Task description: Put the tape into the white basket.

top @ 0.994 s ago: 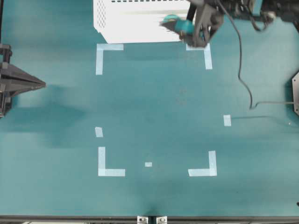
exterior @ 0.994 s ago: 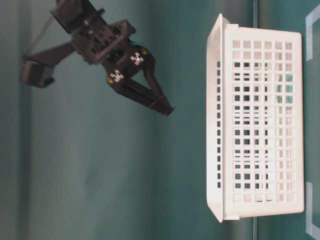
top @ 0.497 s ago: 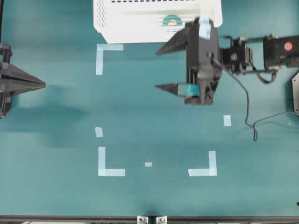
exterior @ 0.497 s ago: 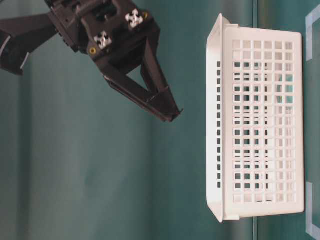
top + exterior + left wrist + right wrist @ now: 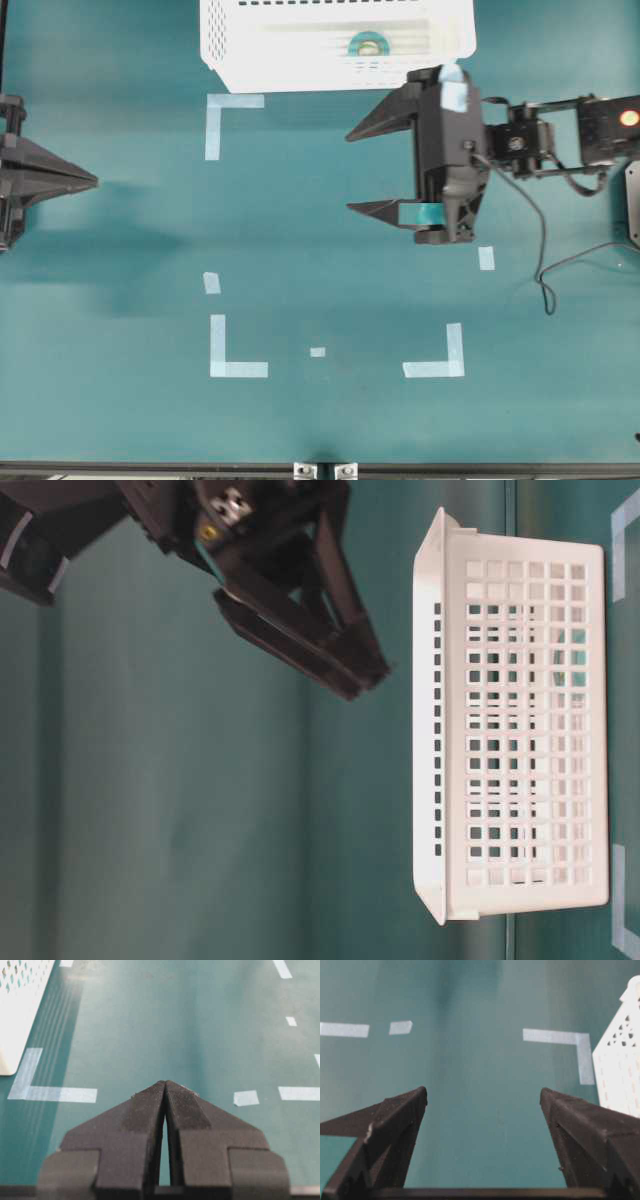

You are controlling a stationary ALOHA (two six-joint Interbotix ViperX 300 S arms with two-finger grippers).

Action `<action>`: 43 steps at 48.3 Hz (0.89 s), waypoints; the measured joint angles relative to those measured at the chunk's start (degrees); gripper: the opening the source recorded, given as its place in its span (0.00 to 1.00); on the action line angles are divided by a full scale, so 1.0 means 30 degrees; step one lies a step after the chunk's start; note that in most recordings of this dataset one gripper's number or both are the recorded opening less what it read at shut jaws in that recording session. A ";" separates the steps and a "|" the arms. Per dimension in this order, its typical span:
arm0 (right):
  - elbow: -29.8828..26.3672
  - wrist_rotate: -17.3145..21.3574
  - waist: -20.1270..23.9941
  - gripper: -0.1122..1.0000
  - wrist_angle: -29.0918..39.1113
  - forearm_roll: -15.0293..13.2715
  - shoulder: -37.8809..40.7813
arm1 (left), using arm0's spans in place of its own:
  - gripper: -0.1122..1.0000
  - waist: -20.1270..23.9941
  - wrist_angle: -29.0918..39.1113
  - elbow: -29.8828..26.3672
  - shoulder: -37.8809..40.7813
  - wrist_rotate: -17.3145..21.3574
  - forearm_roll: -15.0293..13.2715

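The tape (image 5: pixel 367 43), a small turquoise ring, lies inside the white basket (image 5: pixel 250 60) at the far edge of the table. My right gripper (image 5: pixel 352 172) hovers in front of the basket, open wide and empty, fingers pointing left. The right wrist view shows only bare table between its fingertips (image 5: pixel 483 1091), with the basket's corner (image 5: pixel 622 1070) at the right. From table level the right gripper (image 5: pixel 368 680) hangs beside the basket's perforated wall (image 5: pixel 510 740). My left gripper (image 5: pixel 90 181) rests at the left edge, shut and empty, as its tips (image 5: pixel 165 1083) show.
Pale L-shaped corner marks (image 5: pixel 232 355) (image 5: pixel 440 360) and small strips (image 5: pixel 486 258) (image 5: pixel 211 283) lie flat on the teal table. A black cable (image 5: pixel 545 260) trails from the right arm. The basket's corner (image 5: pixel 20 1015) shows in the left wrist view.
The right gripper has let the tape go into the basket and has drawn back from it towards the table's middle, still open. The left arm has stayed put.
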 measured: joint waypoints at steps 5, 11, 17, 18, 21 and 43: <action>0.0293 0.0000 -0.0029 0.96 -0.0146 -0.0029 -0.0615 | 0.00 0.0000 0.0000 -0.0029 0.0000 0.0000 0.0029; 0.1055 0.0000 -0.0029 0.96 -0.0762 -0.0059 -0.1553 | 0.00 0.0000 0.0000 -0.0029 0.0000 0.0000 0.0000; 0.2109 0.0000 -0.0029 0.96 -0.1611 -0.0059 -0.2607 | 0.00 0.0000 0.0029 -0.0029 0.0000 0.0000 0.0000; 0.2314 0.0000 -0.0029 0.96 -0.1699 -0.0059 -0.2754 | 0.00 0.0000 0.0000 -0.0029 0.0000 0.0000 0.0029; 0.2842 0.0000 -0.0029 0.96 -0.1963 -0.0059 -0.3340 | 0.00 0.0000 0.0000 -0.0029 0.0000 0.0000 0.0029; 0.7939 0.0000 -0.1055 0.96 -0.3896 -0.0088 -0.9873 | 0.00 0.0088 0.0000 -0.0029 0.0000 0.0000 0.0000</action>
